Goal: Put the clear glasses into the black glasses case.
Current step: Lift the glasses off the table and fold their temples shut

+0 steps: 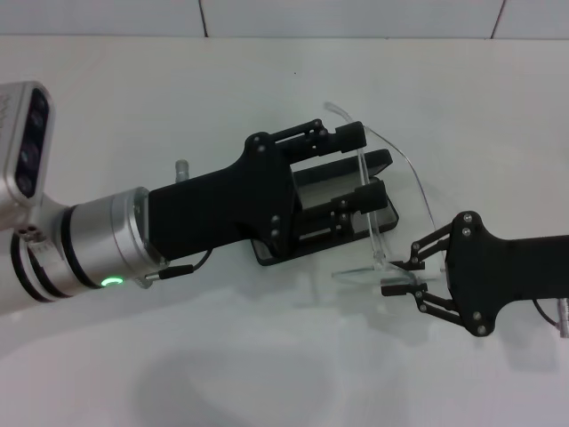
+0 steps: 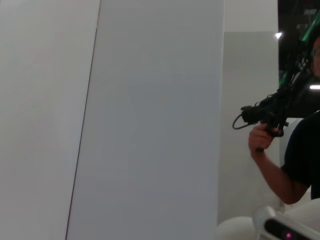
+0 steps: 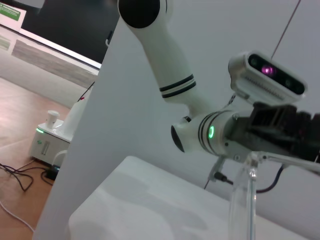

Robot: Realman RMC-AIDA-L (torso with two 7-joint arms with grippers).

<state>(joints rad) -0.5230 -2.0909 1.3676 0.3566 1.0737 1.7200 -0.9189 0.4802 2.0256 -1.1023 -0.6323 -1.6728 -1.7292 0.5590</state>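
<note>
The clear glasses (image 1: 425, 197) hang over the open black glasses case (image 1: 388, 216), a temple arm arcing above its right end. My right gripper (image 1: 397, 277) comes in from the right and is shut on the near end of the glasses. A clear part of the glasses (image 3: 242, 201) rises close in the right wrist view. My left gripper (image 1: 361, 167) reaches in from the left and hovers over the case with its fingers spread apart, one clear temple arm crossing their tips. Its body hides the left end of the case. The left wrist view shows none of these.
The white table (image 1: 267, 356) runs on all sides of the case, with a tiled wall (image 1: 356, 16) behind it. A person holding a camera rig (image 2: 265, 116) stands beyond a panel in the left wrist view. The left arm (image 3: 210, 132) fills the right wrist view.
</note>
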